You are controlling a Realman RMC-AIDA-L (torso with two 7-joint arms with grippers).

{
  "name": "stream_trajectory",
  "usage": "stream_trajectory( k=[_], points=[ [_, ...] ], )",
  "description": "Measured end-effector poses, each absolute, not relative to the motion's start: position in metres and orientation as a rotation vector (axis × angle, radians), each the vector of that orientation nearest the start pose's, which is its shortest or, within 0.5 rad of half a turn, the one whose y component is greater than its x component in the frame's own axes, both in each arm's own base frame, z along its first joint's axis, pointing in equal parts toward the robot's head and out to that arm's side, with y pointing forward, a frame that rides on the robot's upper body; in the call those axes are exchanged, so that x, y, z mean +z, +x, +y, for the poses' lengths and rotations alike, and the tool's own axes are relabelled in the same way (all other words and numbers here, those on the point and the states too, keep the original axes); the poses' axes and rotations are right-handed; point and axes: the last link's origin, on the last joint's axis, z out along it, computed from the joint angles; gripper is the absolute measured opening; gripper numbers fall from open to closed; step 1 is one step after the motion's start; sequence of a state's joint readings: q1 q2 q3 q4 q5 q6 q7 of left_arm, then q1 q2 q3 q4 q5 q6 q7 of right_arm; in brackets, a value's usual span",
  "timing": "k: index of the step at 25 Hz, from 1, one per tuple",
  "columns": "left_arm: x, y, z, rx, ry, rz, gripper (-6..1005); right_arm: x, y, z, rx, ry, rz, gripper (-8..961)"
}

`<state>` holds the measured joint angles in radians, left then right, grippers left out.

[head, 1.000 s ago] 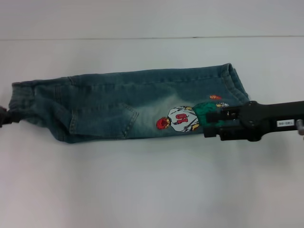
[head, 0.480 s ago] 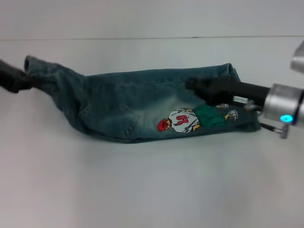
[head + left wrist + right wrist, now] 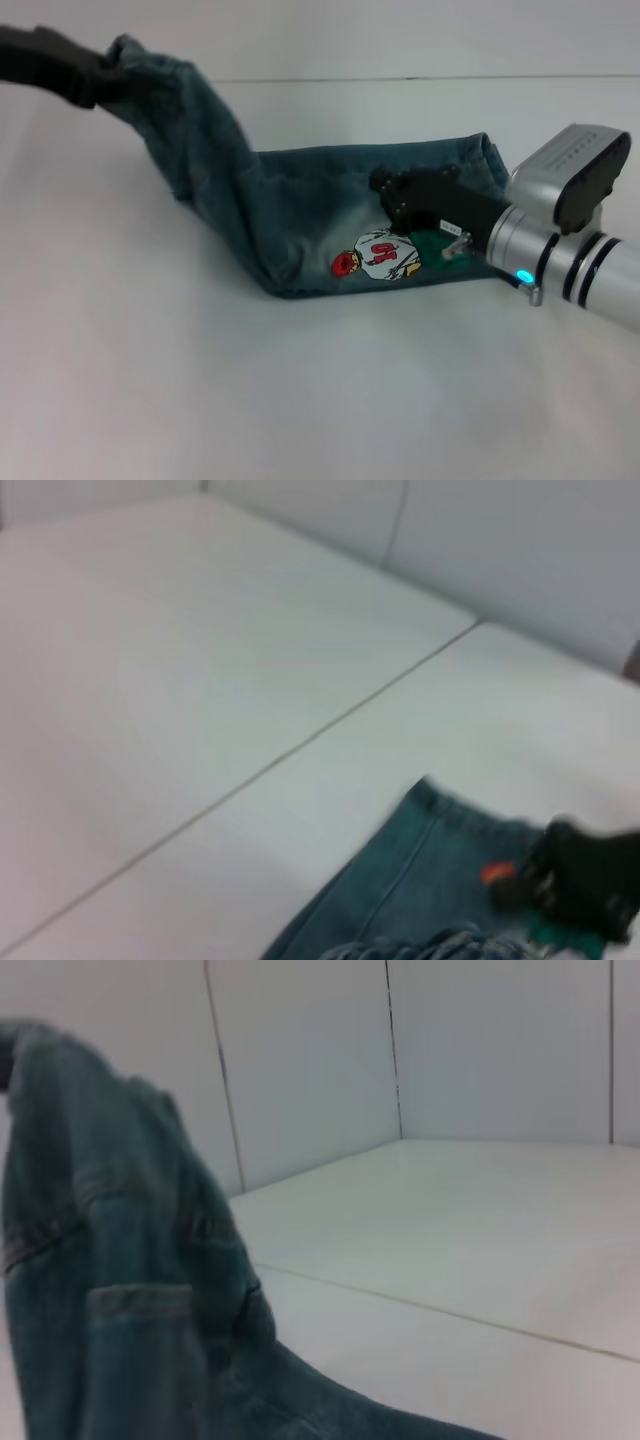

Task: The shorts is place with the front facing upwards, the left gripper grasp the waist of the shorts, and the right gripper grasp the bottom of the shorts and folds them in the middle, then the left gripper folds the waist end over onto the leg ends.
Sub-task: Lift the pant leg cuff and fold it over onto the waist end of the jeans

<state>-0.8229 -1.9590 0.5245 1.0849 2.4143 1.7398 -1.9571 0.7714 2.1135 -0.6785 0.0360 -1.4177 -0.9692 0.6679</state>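
The shorts point(image 3: 300, 215) lie on the white tabletop point(image 3: 300, 400), folded long and thin. One end is flat on the tabletop at the right. The other end is up in the air at the far left.

The left gripper point(image 3: 95, 75) is at the top left of the head view. It is clamped on the waist point(image 3: 135, 55) of the shorts and holds it high above the tabletop. From there the blue cloth hangs down in a slope to the part that lies flat.

The right gripper point(image 3: 395, 195) comes in from the right on its silver wrist point(image 3: 560, 250), which has a small cyan light point(image 3: 522, 276). The black gripper rests on top of the shorts, just above the cartoon football player point(image 3: 385, 255) — the picture with the white shirt and red helmet. I cannot tell if its fingers are pinched on the cloth or not.

The leg ends point(image 3: 495, 165) lie flat at the right, partly hidden behind the right gripper and wrist.

In the left wrist view, the flat end of the shorts point(image 3: 420, 880) shows far below, with the black right gripper point(image 3: 580, 890) lying on it — it looks blurry. In the right wrist view, the raised part of the shorts point(image 3: 110, 1260) stands tall like a hill, with a pocket point(image 3: 140, 1340) showing on its side.
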Motion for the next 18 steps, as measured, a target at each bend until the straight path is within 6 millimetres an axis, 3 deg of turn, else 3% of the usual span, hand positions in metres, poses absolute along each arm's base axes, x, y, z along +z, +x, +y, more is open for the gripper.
stream_trajectory(
  k=[10, 18],
  points=[
    [0.116, -0.148, 0.412, -0.375, -2.753, -0.602, 39, -0.131, 0.213, 0.363, 0.684, -2.393, 0.612, -1],
    [0.105, -0.133, 0.413, -0.368, -2.799, -0.562, 39, -0.156, 0.186, 0.356, 0.666, -2.483, 0.66, -2]
  ],
)
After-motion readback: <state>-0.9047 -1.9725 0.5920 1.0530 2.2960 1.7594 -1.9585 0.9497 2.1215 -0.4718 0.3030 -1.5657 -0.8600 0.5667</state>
